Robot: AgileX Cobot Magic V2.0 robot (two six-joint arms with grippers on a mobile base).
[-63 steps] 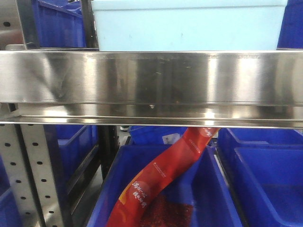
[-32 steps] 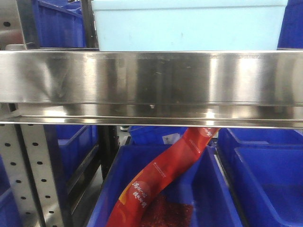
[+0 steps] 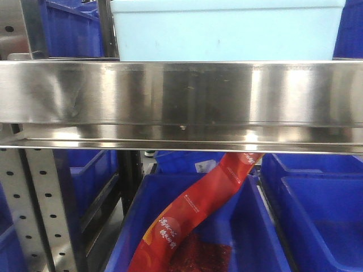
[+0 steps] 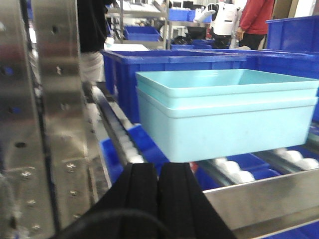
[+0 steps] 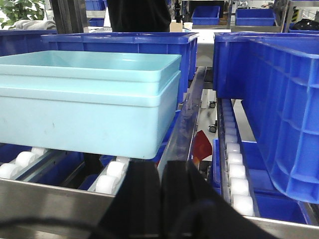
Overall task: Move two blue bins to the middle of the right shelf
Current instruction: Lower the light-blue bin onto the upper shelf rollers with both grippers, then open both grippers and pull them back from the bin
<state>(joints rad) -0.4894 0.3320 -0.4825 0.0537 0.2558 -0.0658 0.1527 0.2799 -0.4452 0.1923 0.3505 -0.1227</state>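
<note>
Two pale blue bins, nested one in the other, sit on the white rollers of the right shelf just behind its shiny steel front rail. They show in the front view, the left wrist view and the right wrist view. My left gripper is shut and empty, just in front of the rail and below the bins' left front corner. My right gripper is shut and empty, at the rail below the bins' right front corner. Neither gripper touches the bins.
Dark blue bins stand behind and beside the pale ones. On the level below, a dark blue bin holds a red packet. A grey punched upright stands at the left. People stand in the background.
</note>
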